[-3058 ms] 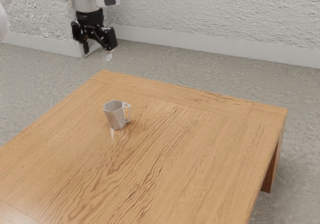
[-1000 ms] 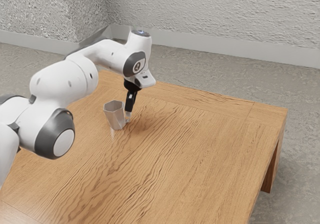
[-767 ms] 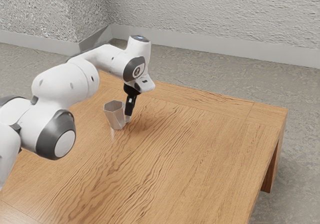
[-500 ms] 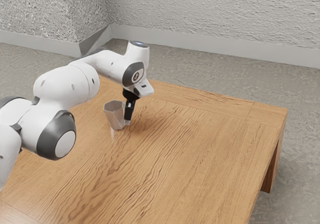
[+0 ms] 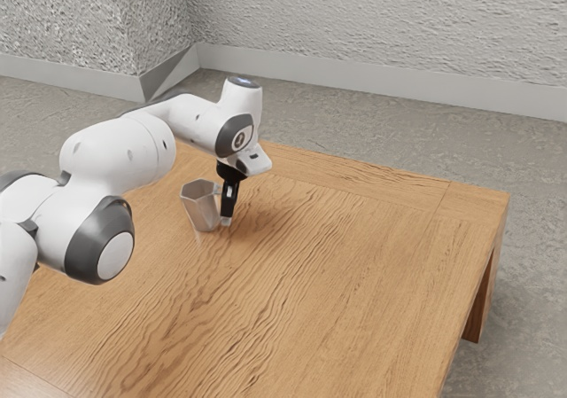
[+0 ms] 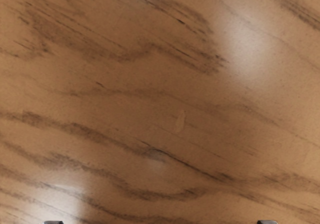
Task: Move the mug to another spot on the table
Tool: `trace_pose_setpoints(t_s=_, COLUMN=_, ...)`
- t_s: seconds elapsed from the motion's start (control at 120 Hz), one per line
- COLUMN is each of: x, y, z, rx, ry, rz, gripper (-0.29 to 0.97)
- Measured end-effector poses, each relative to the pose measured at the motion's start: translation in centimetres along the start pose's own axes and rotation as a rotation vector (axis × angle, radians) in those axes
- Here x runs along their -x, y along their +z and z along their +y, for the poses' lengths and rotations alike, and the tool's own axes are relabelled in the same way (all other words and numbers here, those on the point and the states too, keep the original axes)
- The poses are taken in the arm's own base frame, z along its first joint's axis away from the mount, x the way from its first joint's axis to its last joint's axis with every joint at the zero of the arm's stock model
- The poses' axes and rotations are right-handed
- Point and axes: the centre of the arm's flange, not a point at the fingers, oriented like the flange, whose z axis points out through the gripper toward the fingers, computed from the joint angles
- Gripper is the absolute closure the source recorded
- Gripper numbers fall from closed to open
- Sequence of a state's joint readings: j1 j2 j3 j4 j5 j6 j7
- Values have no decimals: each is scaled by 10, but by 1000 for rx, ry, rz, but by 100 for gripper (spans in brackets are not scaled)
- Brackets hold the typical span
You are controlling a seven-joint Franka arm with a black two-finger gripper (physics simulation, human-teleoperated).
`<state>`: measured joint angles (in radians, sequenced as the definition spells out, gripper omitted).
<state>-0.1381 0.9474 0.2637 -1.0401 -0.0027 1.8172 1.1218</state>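
A small grey faceted mug (image 5: 200,206) stands on the wooden table (image 5: 337,265), toward its far left part in the exterior view. My black gripper (image 5: 228,219) points down right beside the mug, on its right side where the handle is, and hides the handle. In the wrist view two fingertips (image 6: 53,222) show far apart with bare wood grain between them, so the gripper is open. My hand is very low over the table top.
The table's right edge (image 5: 496,238) drops to a grey floor. A white textured wall (image 5: 372,17) runs behind. My white arm (image 5: 115,163) covers the table's left side; wood to the right of the mug is bare.
My arm has come down from high above the far left corner to the mug's handle side. In the last half second the hand sank lower and the mug shifted slightly left.
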Motion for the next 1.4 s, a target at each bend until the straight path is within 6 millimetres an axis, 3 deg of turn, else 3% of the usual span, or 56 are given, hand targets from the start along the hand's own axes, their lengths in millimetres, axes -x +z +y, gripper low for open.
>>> trace_pose_setpoints(t_s=0.25, x=-1, y=-1, z=-1, rx=-8, ry=-6, rz=6, gripper=44)
trace_pose_setpoints(t_s=0.675, x=-2, y=-4, z=-1, rx=-19, ry=-10, rz=8, gripper=63)
trace_pose_setpoints(t_s=1.075, x=2, y=-18, z=0, rx=-49, ry=-16, rz=-5, gripper=68)
trace_pose_setpoints(t_s=1.4, x=-18, y=-22, z=33, rx=-39, ry=20, rz=-79, gripper=68)
